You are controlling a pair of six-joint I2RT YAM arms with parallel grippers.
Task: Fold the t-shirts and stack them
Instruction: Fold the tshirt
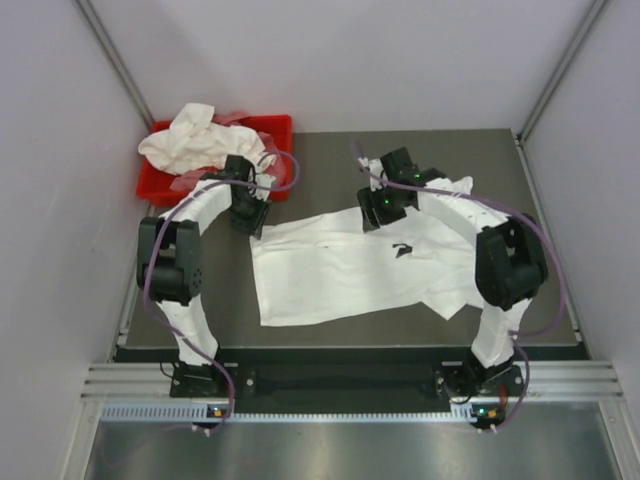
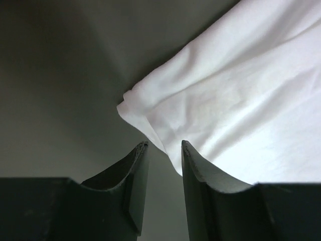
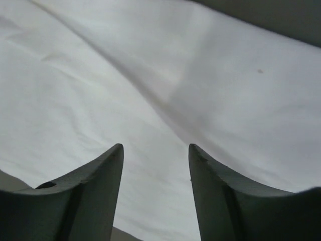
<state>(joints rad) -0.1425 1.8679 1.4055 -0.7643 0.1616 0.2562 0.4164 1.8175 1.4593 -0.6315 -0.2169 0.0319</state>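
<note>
One t-shirt point(image 1: 340, 270) lies spread on the dark worktop point(image 1: 330, 160) in the middle of the overhead frame. Its left half is fairly flat, while the right side is rumpled, with cloth doubled over. More crumpled t-shirts point(image 1: 195, 140) sit heaped in the red bin point(image 1: 282, 128) at upper left. The step in hand looks like the folding of this first shirt, with no neat fold made yet and nothing stacked. The left hand point(image 2: 164, 143) hangs low at the shirt's upper-left corner, jaws partly apart with nothing between them, and the corner lies just ahead of its fingertips. The right hand point(image 3: 155, 145) hovers over the shirt's upper edge right of centre, jaws likewise parted and empty, with plain cloth below. The next move probably calls for each hand to drop onto that far edge, pinch the cloth cleanly, and carry it evenly toward the lower edge so the thin cotton does not bunch.
</note>
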